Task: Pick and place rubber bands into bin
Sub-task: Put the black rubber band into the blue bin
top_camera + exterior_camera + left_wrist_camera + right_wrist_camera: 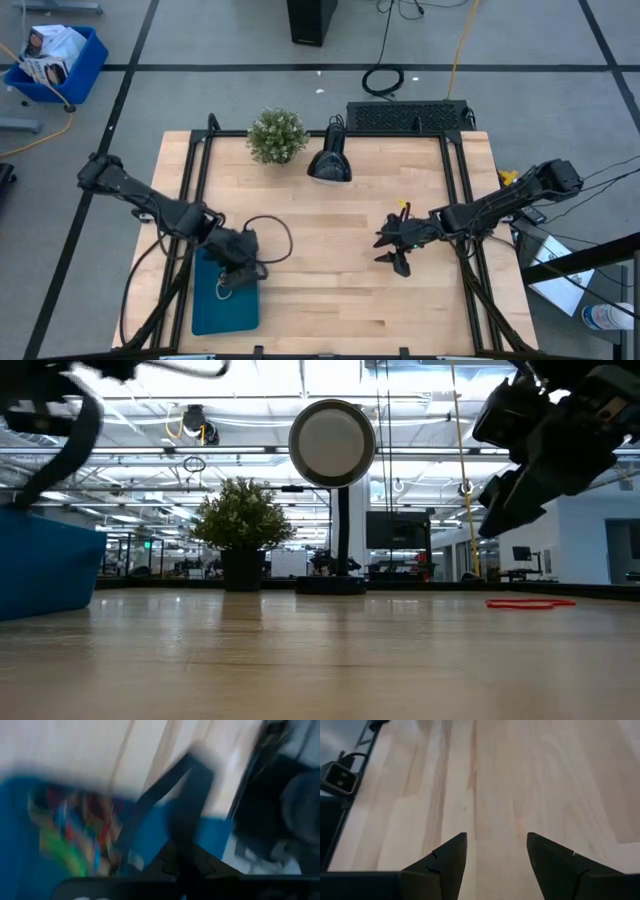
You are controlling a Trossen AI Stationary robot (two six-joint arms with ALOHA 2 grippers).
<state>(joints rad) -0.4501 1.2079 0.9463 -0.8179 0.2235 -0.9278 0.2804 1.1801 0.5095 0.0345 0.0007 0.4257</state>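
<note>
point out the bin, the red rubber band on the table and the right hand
bin (pixel 213 310): high view, bare floor near its front
red rubber band (pixel 530 603): low view, the loop's middle
right hand (pixel 496 865): right wrist view, midway between its open fingertips

The light wood table (pixel 330 250) is carrying a plant (pixel 277 134), with a bin (pixel 225 305) sitting well apart, a red rubber band (pixel 530 602) lying flat.
</note>
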